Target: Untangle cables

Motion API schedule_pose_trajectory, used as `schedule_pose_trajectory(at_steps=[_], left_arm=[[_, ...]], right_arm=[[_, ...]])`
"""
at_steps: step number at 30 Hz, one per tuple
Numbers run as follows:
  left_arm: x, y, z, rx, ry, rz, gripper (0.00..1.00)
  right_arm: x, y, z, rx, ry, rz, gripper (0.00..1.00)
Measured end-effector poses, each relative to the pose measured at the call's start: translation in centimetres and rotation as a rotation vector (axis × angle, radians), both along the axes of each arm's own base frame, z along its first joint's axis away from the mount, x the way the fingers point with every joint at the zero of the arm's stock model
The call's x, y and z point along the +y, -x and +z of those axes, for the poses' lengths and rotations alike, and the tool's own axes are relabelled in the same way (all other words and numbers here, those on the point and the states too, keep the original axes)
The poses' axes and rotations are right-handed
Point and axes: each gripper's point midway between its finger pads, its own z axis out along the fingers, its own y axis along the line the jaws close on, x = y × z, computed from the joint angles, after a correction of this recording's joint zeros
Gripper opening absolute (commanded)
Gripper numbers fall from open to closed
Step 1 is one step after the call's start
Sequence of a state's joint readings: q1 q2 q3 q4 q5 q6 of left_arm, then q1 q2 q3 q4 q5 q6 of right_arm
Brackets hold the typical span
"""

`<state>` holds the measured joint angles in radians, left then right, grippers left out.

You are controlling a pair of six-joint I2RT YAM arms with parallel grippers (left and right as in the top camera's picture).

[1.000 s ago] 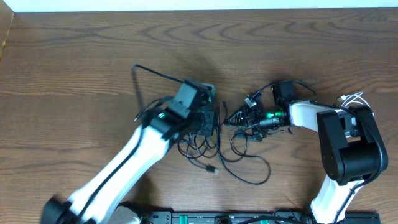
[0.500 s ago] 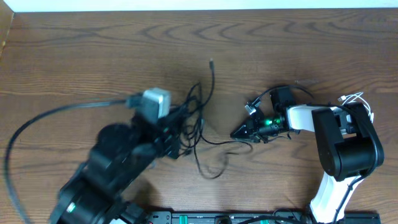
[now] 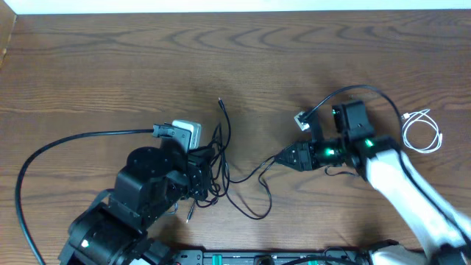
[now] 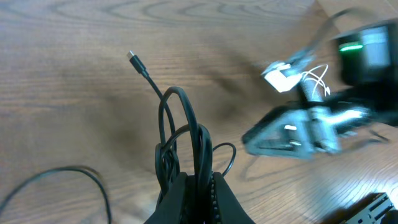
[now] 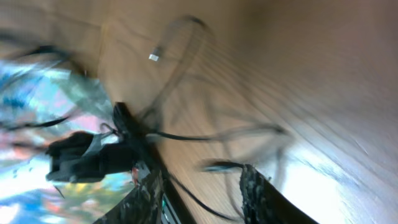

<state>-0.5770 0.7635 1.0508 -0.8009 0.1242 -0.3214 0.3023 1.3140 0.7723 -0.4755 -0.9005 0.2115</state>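
1. Left of centre on the counter (image 3: 110, 66), the black cables (image 3: 224, 165) look light, limp and springy. They are best taken by one strand near a plug.
2. The left pincer (image 4: 198, 183) is clenched on the bunched loops. The right pincer (image 3: 283, 157) meets a strand, but blur hides its grip.
3. The free plug (image 4: 132, 56) points far, and the bunch's long axis runs near-to-far.

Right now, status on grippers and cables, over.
Left gripper shut on black cable bundle. Right gripper at one strand, grip unclear. White cable lies apart, nothing blocking.
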Motion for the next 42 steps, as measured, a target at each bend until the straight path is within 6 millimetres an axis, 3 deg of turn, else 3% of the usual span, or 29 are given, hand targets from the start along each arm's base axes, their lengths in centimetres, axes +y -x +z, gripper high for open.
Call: schedule_pose_trajectory(at_steps=[3,6,8,16,22,27,32,35,39,42], left_arm=[[-0.1,-0.2,-0.4,0.046,0.031,0.035,0.08],[-0.4,-0.4,-0.9,0.097,0.062,0.065,0.07],[-0.8,-0.6,-1.2,0.129,0.083,0.071,0.07],[-5.2,-0.5,1.2,0.149,0.268,-0.092,0.08],[-8.6,0.6,2.0,0.249,0.387,-0.259,0.07],[-10.6,1.0,3.5,0.253,0.466,-0.385,0.07],[-9.7,0.3,3.6,0.244,0.469,-0.343,0.07],[-8.0,-0.5,4.1,0.213,0.477,-0.281,0.07],[-4.7,-0.5,5.7,0.132,0.492,-0.193,0.07],[-1.9,-0.5,8.9,0.003,0.513,-0.125,0.07]], right_arm=[[1.0,1.2,3.8,-0.147,-0.042,0.039,0.67],[1.5,1.8,5.5,-0.207,-0.048,0.028,0.87],[1.6,1.9,5.7,-0.199,-0.028,-0.012,0.93],[2.6,0.7,3.9,-0.166,0.055,-0.099,0.98],[4.6,-0.6,2.8,-0.161,0.051,-0.113,0.89],[3.6,-1.8,-1.4,-0.082,0.192,-0.196,0.90],[2.0,-2.6,-5.5,-0.016,0.345,-0.260,0.92],[0.4,-3.4,-7.6,0.018,0.430,-0.311,0.92],[-2.4,-3.8,-10.0,0.091,0.523,-0.374,0.94],[-5.8,-4.4,-11.7,0.146,0.613,-0.460,0.96]])
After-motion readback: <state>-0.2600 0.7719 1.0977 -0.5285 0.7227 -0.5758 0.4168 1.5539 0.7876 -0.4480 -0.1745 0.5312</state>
